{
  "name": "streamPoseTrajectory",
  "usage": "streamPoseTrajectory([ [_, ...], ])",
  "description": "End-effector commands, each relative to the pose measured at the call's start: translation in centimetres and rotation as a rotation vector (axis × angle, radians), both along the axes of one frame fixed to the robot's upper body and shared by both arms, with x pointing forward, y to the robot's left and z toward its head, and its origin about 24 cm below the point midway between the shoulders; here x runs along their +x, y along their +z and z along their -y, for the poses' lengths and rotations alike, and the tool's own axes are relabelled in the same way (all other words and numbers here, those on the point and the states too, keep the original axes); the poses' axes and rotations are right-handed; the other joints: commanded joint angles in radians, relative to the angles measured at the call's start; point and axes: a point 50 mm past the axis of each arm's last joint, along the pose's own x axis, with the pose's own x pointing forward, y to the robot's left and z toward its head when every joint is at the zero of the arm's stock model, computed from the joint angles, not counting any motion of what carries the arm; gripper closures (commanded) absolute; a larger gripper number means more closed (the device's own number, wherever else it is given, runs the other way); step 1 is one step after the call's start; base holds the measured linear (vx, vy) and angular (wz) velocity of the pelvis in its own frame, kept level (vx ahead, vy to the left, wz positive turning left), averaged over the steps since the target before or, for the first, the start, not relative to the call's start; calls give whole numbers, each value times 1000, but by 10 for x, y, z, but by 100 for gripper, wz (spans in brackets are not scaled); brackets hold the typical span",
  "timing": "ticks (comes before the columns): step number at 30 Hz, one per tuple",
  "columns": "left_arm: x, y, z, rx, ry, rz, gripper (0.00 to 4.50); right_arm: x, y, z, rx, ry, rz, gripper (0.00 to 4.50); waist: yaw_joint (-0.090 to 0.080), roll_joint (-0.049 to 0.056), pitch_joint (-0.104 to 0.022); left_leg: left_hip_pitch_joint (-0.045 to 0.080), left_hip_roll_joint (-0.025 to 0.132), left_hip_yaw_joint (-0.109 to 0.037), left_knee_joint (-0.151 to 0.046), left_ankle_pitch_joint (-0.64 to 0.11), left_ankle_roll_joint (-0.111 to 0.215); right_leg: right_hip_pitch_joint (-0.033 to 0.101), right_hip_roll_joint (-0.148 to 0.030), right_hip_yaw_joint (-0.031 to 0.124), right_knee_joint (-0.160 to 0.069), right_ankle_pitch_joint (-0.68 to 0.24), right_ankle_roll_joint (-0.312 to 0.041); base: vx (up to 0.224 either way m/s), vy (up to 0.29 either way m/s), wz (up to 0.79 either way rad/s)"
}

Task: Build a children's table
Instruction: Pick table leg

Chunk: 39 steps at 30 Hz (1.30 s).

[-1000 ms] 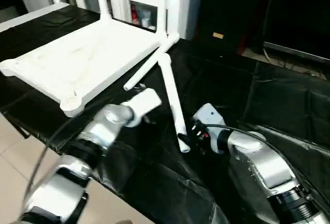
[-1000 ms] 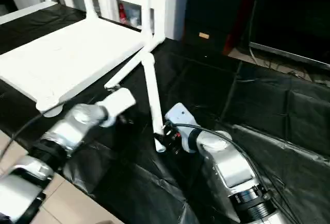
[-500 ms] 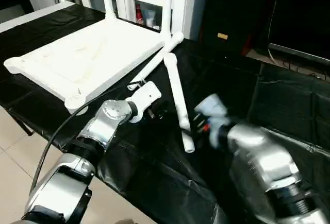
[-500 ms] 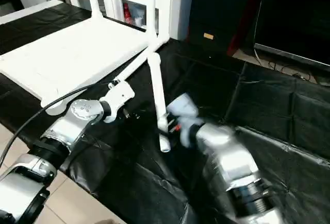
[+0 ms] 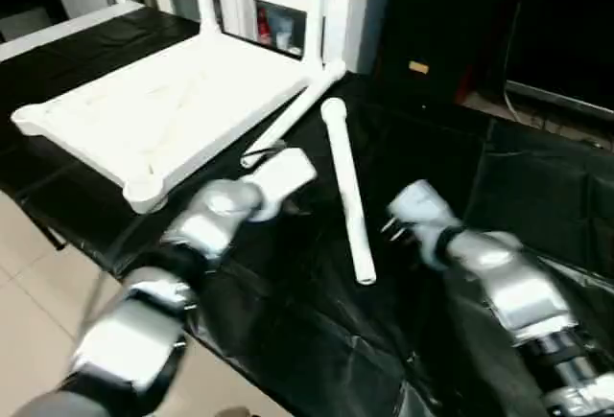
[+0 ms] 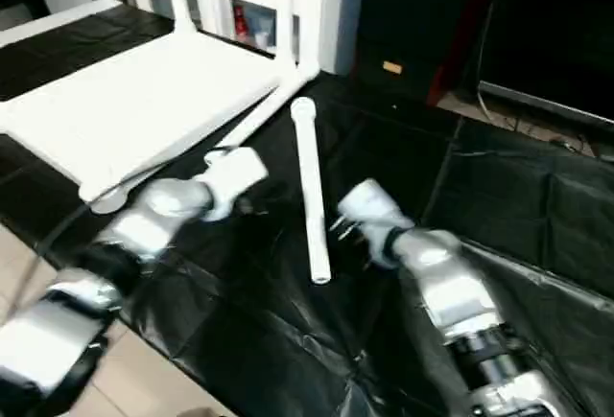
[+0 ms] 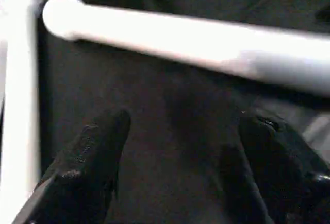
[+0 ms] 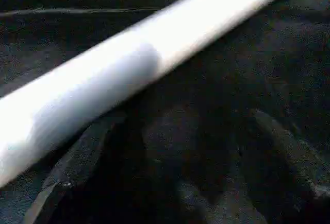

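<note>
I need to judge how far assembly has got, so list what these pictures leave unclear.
- Two upright legs on the tabletop: cut off by the head views' top edge.
- Loose leg: threads too blurred to see.
- Right gripper: motion-blurred in the head views.

Black sheeting (image 5: pixel 537 187) covers the bench; white cabinet (image 5: pixel 278 5) behind, tiled floor (image 5: pixel 38 292)
</note>
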Motion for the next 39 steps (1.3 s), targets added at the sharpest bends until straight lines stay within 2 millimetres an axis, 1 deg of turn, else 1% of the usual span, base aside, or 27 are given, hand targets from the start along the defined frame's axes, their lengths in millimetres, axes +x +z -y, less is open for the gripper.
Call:
streamPoseTrajectory([
  [1, 1, -3, 3, 53, -8, 6, 68, 2, 4, -8, 1, 49, 15, 98, 3, 3, -73, -4, 47, -24, -64, -69, 85, 68, -120, 64, -96, -298, -65, 0, 0, 0],
  [2, 1, -4, 4, 63, -10, 4, 68, 3, 4, -10, 2, 58, 18, 98, 4, 2, -74, -5, 50, -27, -65, -65, 85, 68, -122, 64, -95, -302, -59, 0, 0, 0],
  [3, 0, -7, 6, 80, -15, -5, 68, 3, 5, -12, 2, 71, 19, 98, 4, 3, -74, -4, 50, -26, -64, -66, 86, 66, -121, 64, -96, -303, -58, 0, 0, 0],
  [5, -2, -13, 8, 106, -16, -23, 68, 3, 5, -16, 7, 86, 22, 98, 3, 6, -74, -1, 52, -27, -66, -77, 88, 63, -119, 64, -97, -298, -61, 0, 0, 0],
  [6, -3, -18, 7, 134, -7, -39, 68, 3, 6, -18, 10, 94, 25, 98, 4, 7, -75, 0, 55, -29, -67, -79, 85, 65, -122, 64, -94, -289, -68, 0, 0, 0],
  [7, -3, -18, 7, 136, -6, -40, 68, 3, 6, -18, 10, 95, 25, 98, 4, 8, -75, 0, 56, -30, -67, -81, 84, 64, -123, 65, -94, -283, -74, 0, 0, 0],
  [8, -3, -19, 6, 145, -2, -42, 68, 3, 7, -19, 14, 97, 26, 98, 5, 6, -76, 1, 58, -30, -67, -83, 82, 66, -125, 66, -91, -268, -84, 0, 0, 0],
  [9, -3, -20, 6, 147, 5, -44, 68, 3, 7, -21, 20, 100, 26, 98, 5, 6, -75, 0, 58, -30, -68, -83, 82, 65, -124, 66, -91, -263, -87, 0, 0, 0],
  [11, -3, -20, 5, 146, 17, -41, 68, 3, 8, -24, 34, 109, 27, 98, 4, 6, -73, 1, 56, -29, -68, -94, 83, 66, -125, 65, -94, -280, -88, 0, 0, 0],
  [13, -1, -19, 4, 146, 20, -33, 68, 3, 9, -27, 50, 116, 23, 98, 4, 6, -71, 1, 53, -28, -68, -102, 81, 66, -125, 64, -99, -311, -81, 0, 0, 0],
  [14, 0, -17, 3, 146, 22, -28, 68, 2, 9, -29, 57, 121, 21, 98, 4, 3, -71, 1, 52, -28, -68, -102, 81, 67, -124, 64, -100, -322, -73, 0, 0, 0],
  [16, 1, -16, 2, 147, 25, -24, 68, 2, 8, -31, 62, 127, 19, 98, 5, 5, -71, 1, 53, -29, -69, -101, 80, 66, -125, 63, -100, -330, -68, 0, 0, 0],
  [17, 2, -14, 0, 158, 26, -15, 68, 1, 8, -34, 71, 133, 16, 98, 4, 7, -71, 3, 57, -31, -70, -105, 79, 63, -126, 64, -100, -326, -72, 0, 0, 0],
  [18, 2, -14, 0, 158, 26, -15, 68, 1, 8, -34, 71, 133, 16, 98, 5, 7, -72, 4, 58, -31, -70, -105, 79, 63, -127, 64, -99, -320, -75, 0, 0, 0],
  [21, 4, -12, -5, 168, 31, -9, 68, 0, 7, -37, 85, 139, 12, 98, 4, 8, -74, 2, 62, -33, -71, -100, 78, 64, -129, 66, -93, -280, -91, 0, 0, 0],
  [24, 6, -9, -10, 173, 36, -1, 68, 1, 7, -38, 85, 136, 13, 98, 5, 9, -74, 1, 62, -32, -71, -88, 76, 65, -131, 70, -86, -235, -112, 0, 0, 0],
  [25, 7, -7, -11, 176, 36, 5, 68, 2, 7, -38, 87, 135, 14, 98, 4, 7, -74, 1, 62, -32, -71, -88, 76, 66, -130, 70, -86, -234, -113, 0, 0, 0],
  [28, 9, -2, -16, 171, 38, 16, 68, 3, 8, -39, 97, 128, 18, 98, 4, 10, -73, 3, 64, -32, -72, -93, 72, 65, -131, 70, -86, -236, -119, 0, 0, 0],
  [30, 13, 6, -22, 171, 43, 38, 68, 4, 10, -41, 109, 129, 18, 98, 4, 7, -73, 3, 64, -32, -73, -97, 69, 65, -133, 71, -86, -245, -120, 0, 0, 0],
  [31, 13, 6, -22, 171, 43, 39, 68, 4, 10, -41, 109, 129, 18, 98, 5, 8, -72, 4, 65, -32, -74, -99, 68, 64, -135, 71, -87, -249, -120, 0, 0, 0],
  [32, 16, 12, -25, 162, 51, 54, 68, 4, 10, -43, 112, 131, 17, 98, 4, 7, -72, 4, 66, -32, -74, -100, 65, 64, -135, 72, -86, -249, -120, 0, 0, 0],
  [33, 16, 13, -25, 161, 52, 56, 68, 4, 10, -43, 113, 131, 17, 98, 5, 5, -72, 4, 67, -32, -75, -100, 64, 64, -135, 72, -85, -248, -120, 0, 0, 0],
  [34, 18, 17, -27, 157, 54, 67, 68, 4, 10, -44, 115, 132, 16, 98, 4, 7, -72, 5, 66, -32, -75, -99, 62, 63, -135, 72, -85, -246, -121, 0, 0, 0],
  [35, 18, 19, -27, 143, 53, 72, 68, 4, 10, -45, 121, 133, 16, 98, 5, 5, -73, 4, 67, -33, -75, -93, 61, 64, -135, 73, -82, -233, -124, 0, 0, 0],
  [38, 19, 20, -26, 121, 54, 72, 68, 4, 10, -45, 127, 131, 16, 98, 6, 7, -72, 3, 66, -31, -74, -88, 62, 64, -137, 74, -81, -222, -132, 0, 0, 0],
  [39, 18, 18, -25, 101, 51, 62, 68, 6, 11, -45, 133, 115, 19, 98, 5, 10, -72, 2, 66, -31, -74, -87, 62, 64, -135, 74, -81, -216, -134, 0, 0, 0],
])
